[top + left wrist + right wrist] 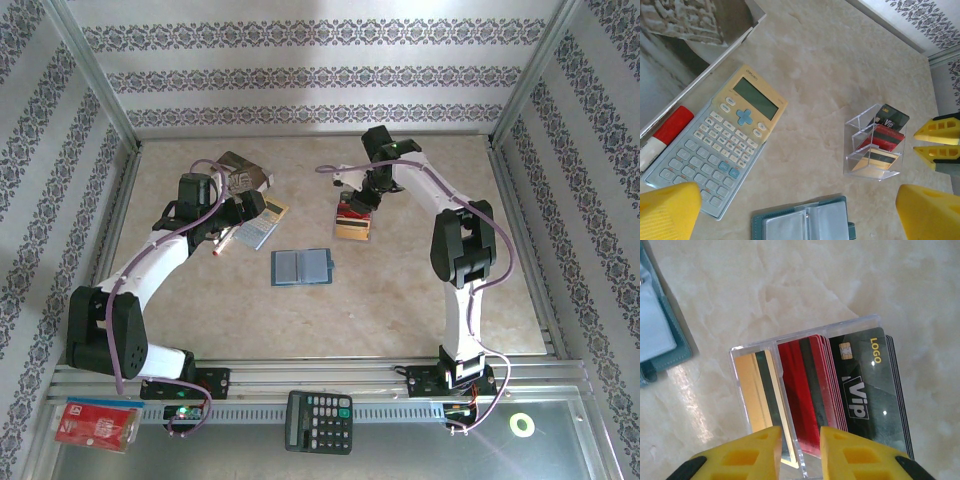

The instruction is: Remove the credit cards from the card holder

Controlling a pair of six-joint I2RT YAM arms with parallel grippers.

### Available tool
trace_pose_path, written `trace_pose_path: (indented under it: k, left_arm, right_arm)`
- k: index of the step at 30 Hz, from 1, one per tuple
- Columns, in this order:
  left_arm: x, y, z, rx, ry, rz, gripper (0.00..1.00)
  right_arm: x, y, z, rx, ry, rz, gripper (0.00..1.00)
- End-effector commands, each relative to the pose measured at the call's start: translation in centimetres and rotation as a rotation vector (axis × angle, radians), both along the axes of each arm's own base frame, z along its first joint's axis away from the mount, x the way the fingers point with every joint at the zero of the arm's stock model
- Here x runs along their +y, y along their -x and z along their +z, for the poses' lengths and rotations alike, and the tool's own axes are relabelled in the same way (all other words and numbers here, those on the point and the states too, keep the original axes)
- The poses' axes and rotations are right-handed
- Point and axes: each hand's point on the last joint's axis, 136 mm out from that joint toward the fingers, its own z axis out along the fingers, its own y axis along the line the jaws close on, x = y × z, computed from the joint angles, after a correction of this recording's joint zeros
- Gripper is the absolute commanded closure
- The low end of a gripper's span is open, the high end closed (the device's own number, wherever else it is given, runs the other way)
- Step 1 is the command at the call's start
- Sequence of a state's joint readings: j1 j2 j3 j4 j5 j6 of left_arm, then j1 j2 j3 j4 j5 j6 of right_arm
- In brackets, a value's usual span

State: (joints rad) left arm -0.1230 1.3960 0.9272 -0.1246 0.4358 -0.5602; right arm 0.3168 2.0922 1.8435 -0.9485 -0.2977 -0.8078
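The credit cards point(820, 390) stand in a clear rack point(805, 332) on the desk point(400, 300), to the right of the open blue card holder point(300, 267). The right end effector point(801, 432) hovers at the rack, narrowly parted and empty. The left end effector point(797, 189) gapes wide, empty.

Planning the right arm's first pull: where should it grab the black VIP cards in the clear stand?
Pinch the black VIP cards by the free long edge that juts beyond the clear stand, one finger on each face. Come in from the stand's open side, where the right gripper hovers open; the stand's walls flank the short ends, so probably no room there.
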Motion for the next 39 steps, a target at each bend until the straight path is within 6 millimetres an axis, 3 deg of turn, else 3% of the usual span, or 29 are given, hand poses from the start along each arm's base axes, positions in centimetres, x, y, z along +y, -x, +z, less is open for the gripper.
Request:
trace_pose_path:
  k: [1, 4, 7, 10, 13, 20, 24, 29, 35, 39]
  left_arm:
    - [1.1, 0.5, 0.7, -0.013, -0.028, 0.029, 0.00]
    - [1.9, 0.9, 0.2, -0.010, -0.037, 0.059, 0.00]
    - [2.7, 1.6, -0.7, 0.015, -0.050, 0.077, 0.00]
    - [3.2, 2.4, -1.7, 0.041, -0.065, 0.079, 0.00]
    - [3.7, 3.1, -2.5, 0.058, -0.070, 0.092, 0.00]
    - [4.6, 3.5, -2.8, 0.060, -0.066, 0.115, 0.00]
    - [4.4, 3.3, -2.6, 0.053, -0.036, 0.112, 0.00]
    - [4.8, 3.3, -2.8, 0.056, -0.033, 0.131, 0.00]
    - [5.4, 3.4, -3.1, 0.068, -0.027, 0.153, 0.00]
    - [5.4, 3.4, -3.1, 0.068, -0.023, 0.154, 0.00]
  right_arm:
    - [0.6, 0.3, 3.2, -0.035, -0.068, -0.114, 0.72]
    - [1.9, 0.4, 5.4, -0.103, -0.192, -0.242, 0.72]
    - [3.7, 1.4, 6.1, -0.162, -0.318, -0.379, 0.66]
    - [3.7, 2.2, 5.6, -0.183, -0.313, -0.617, 0.59]
    - [3.8, 4.1, 3.7, -0.108, -0.275, -0.791, 0.58]
    - [8.1, 8.1, 0.4, 0.045, -0.382, -1.014, 0.45]
    - [11.5, 9.2, -1.0, 0.035, -0.378, -1.060, 0.38]
    - [15.2, 10.7, -1.6, 0.028, -0.324, -1.007, 0.37]
    - [16.9, 12.1, -3.8, 0.050, -0.250, -0.991, 0.36]
    - [16.3, 12.5, -5.3, 0.053, -0.179, -0.996, 0.37]
